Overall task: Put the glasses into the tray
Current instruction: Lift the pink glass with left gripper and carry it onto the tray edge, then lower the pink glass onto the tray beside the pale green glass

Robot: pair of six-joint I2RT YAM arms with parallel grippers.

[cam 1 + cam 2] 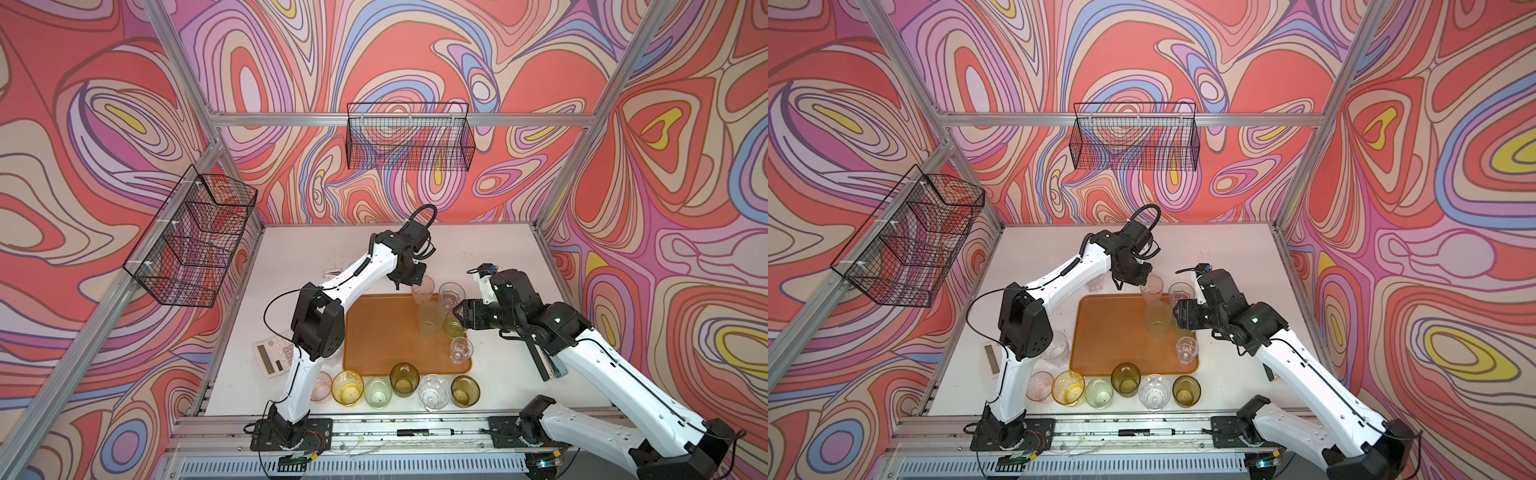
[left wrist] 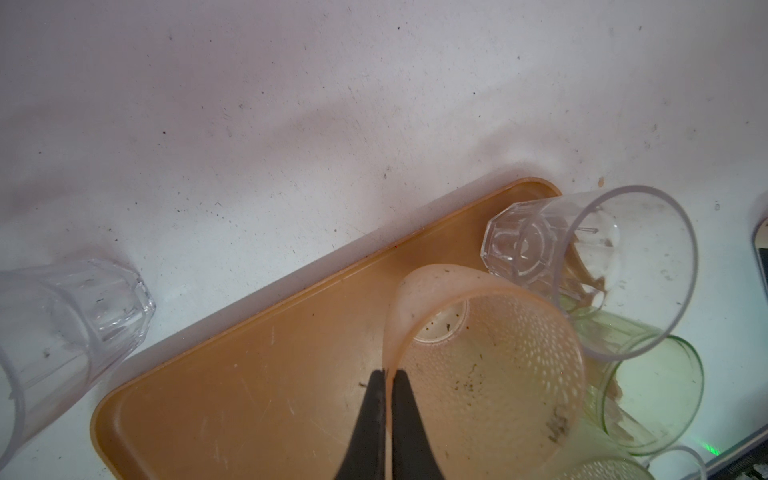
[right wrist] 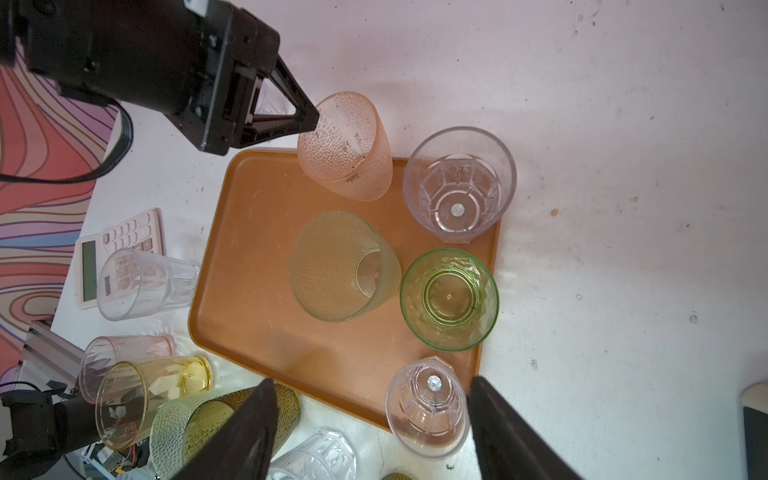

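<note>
Two wrist views, unlike the top views, show left jaws pinching the pink glass (image 2: 494, 374); right jaws spread.

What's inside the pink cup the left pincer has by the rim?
Nothing but dirt: in the left wrist view the pink cup shows dark specks on its dimpled wall and base. One finger of the left pincer covers a strip of wall near the rim.

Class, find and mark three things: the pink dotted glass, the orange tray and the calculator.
pink glass (image 3: 345, 145), right wrist view, on its dotted side wall.
tray (image 3: 257, 249), right wrist view, on its bare floor.
calculator (image 3: 89, 270), right wrist view, on its display.
</note>
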